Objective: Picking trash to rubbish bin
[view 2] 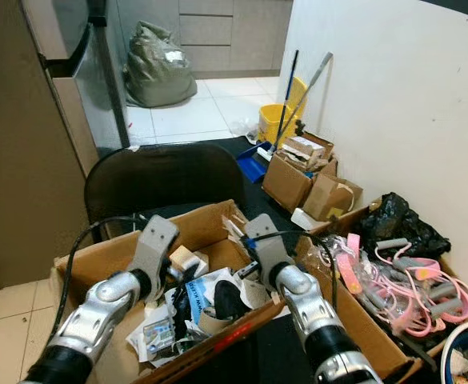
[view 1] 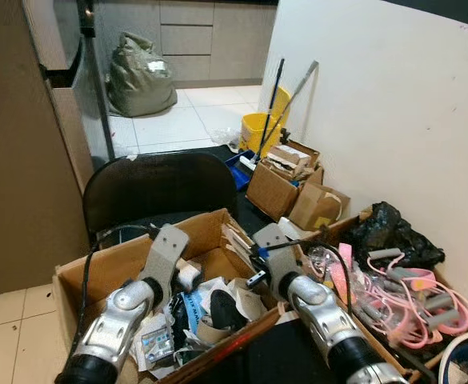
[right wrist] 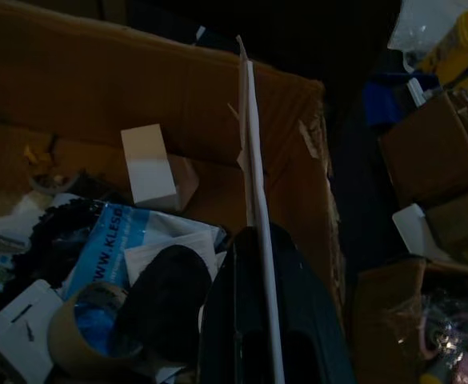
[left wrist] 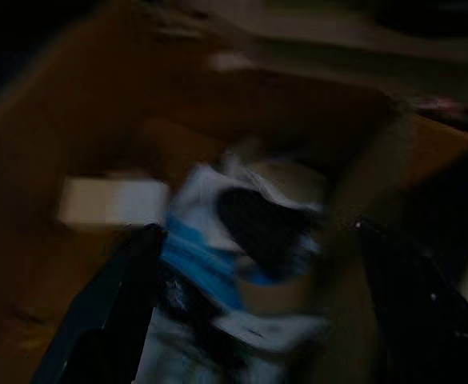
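Cluttered hallway floor by a white wall, and the right gripper [right wrist: 258, 240] is pressed together on a thin flat card [right wrist: 254, 160], edge-on, held over the cardboard box [view 1: 106, 268] of trash. That card looks light and stiff, likely to flex; a pinch at its lower end seems right. Left gripper [left wrist: 258, 264] hangs spread over the same box, above a roll of tape [right wrist: 86, 324] and a blue packet [right wrist: 130, 228] printed "WWW.KLES". Further out: dark chair [view 1: 158, 188], yellow mop bucket [view 1: 259, 128], pink bands [view 1: 402, 296]
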